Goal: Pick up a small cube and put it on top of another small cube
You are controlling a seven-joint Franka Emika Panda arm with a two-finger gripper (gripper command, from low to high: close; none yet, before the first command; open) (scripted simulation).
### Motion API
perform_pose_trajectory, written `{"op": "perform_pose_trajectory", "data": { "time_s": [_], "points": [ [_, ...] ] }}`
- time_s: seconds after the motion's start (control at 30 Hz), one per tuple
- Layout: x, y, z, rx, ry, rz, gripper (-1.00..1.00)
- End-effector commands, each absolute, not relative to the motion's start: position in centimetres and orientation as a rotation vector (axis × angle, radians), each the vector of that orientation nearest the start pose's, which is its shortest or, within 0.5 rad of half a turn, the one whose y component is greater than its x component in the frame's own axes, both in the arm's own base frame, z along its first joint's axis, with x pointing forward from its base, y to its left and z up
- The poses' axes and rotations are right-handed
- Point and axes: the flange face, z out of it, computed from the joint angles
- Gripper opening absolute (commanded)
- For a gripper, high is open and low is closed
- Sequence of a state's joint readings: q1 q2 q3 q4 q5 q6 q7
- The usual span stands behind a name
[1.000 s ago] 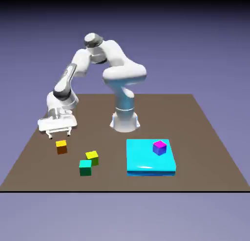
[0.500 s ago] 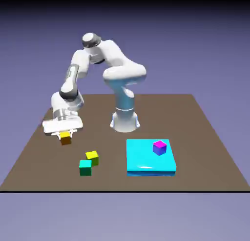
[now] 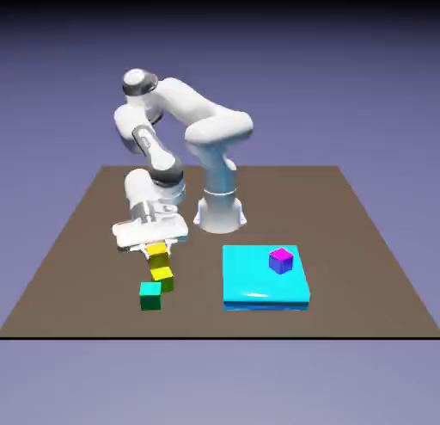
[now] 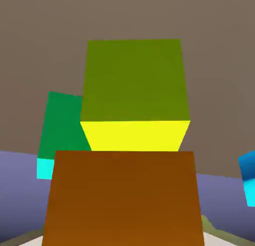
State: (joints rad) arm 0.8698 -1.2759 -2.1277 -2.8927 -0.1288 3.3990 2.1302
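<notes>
Orange cube (image 3: 159,257) is picked up: jaws of the gripper (image 4: 123,235) closed on it, its orange-brown side filling the low middle of the hand view, btwn the tips. So pick = done, place = not yet, as far as I can judge. In the ext. view the cube is up at the hand, in the table's (image 3: 344,208) front part, toward the ext. view's left edge, w/ the olive cube (image 3: 162,280) just below it in the pic. Hand view has the olive one right ahead, nearly in line, roughly square to the held one. Can't tell for sure if the two touch; prob. a gap, since the olive's yellow top shows btwn them.

Left to do, I'd say: finish lining up over the olive, lower, let go, back off. Most of the carry looks done. Watch the green cube (image 3: 150,297), v. close to the olive on the front-edge side; a sloppy drop could nudge it. Purple cube (image 3: 281,261) is on the blue slab (image 3: 245,281), well apart, no part in this.
</notes>
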Motion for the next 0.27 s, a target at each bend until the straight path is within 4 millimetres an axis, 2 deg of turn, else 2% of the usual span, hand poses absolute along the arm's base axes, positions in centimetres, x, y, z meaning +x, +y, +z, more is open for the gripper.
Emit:
{"op": "perform_pose_trajectory", "data": {
  "time_s": [0.0,0.03,0.23],
  "points": [
    [27.3,-19.4,12.5,0.446,2.092,0.697,1.0],
    [27.3,-19.4,12.5,0.446,2.092,0.697,1.0],
    [24.3,-20.9,15.9,0.446,2.086,0.697,1.0]
  ]
}}
